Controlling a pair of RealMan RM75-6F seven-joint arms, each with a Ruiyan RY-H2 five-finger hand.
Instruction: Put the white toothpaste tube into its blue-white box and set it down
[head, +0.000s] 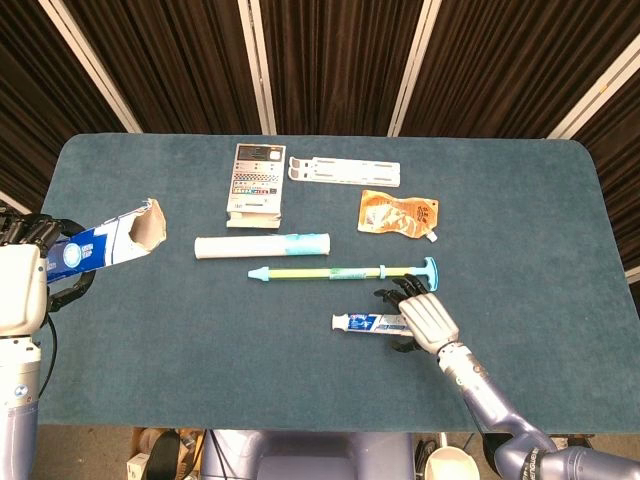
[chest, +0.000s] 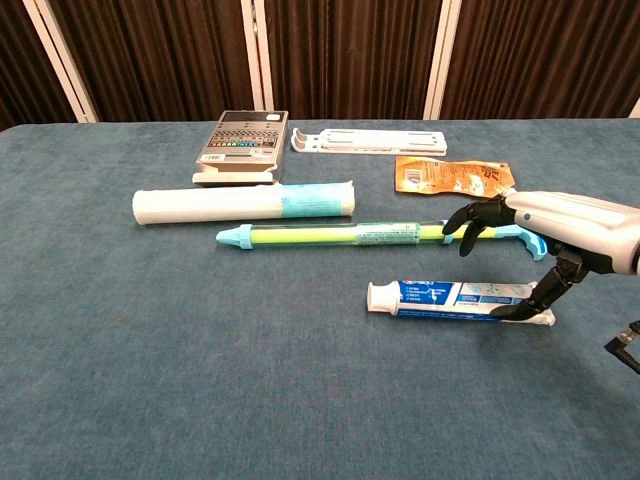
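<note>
box (head: 110, 236) in left hand (head: 22, 290), head-only.

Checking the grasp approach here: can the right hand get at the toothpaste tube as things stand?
Probably yes. The right hand is already over the tube's flat end, fingers spread above it and thumb at its near edge. Nothing covers the tube; the long syringe lies just behind it, apart.

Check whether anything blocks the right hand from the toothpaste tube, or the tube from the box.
Nothing visible does. The right hand is already over the crimped end of the toothpaste tube. Between the tube and the open box in the left hand lies only bare table; the long syringe-like tool lies behind that path.
</note>
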